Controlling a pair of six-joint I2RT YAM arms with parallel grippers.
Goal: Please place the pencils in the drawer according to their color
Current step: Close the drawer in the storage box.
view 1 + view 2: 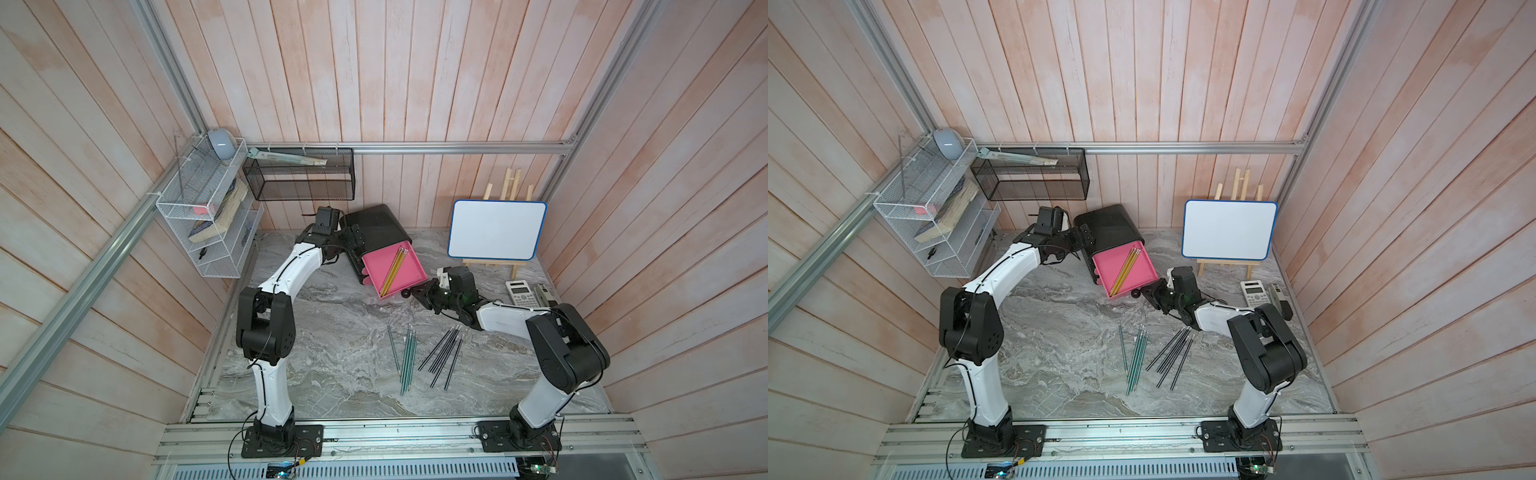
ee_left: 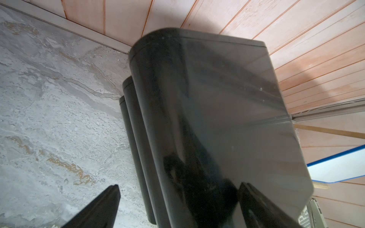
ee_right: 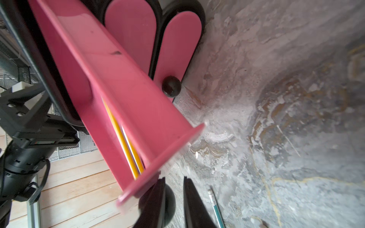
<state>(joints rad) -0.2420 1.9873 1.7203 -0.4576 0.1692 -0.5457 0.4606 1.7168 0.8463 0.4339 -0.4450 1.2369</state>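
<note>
right gripper: we see the jaws a narrow slit apart, with table showing through the gap; nothing is visibly clamped.
knob: the top drawer's. It sits right at one finger and is mostly hidden behind it in the right wrist view. We can't tell whether the other finger touches it.
left gripper: jaws wide apart, straddling the cabinet. One finger is clear of it over the table; the other overlaps the black shell, and we can't tell if it makes contact.
top drawer: pulled out, overhanging the table.
yellow pencils: inside it, lying diagonally.
teal pencils: loose bunch on the table between the arms.
black pencils: fanned out just beside the teal ones, on the right arm's side.
lower drawers: both shut. Only one of their knobs shows in the right wrist view, and in both top views they are mostly hidden.
blur: the top drawer's front panel is smeared in the right wrist view.
cut off: one teal pencil runs out of the right wrist view; the left wrist view shows only a corner of the whiteboard.
</note>
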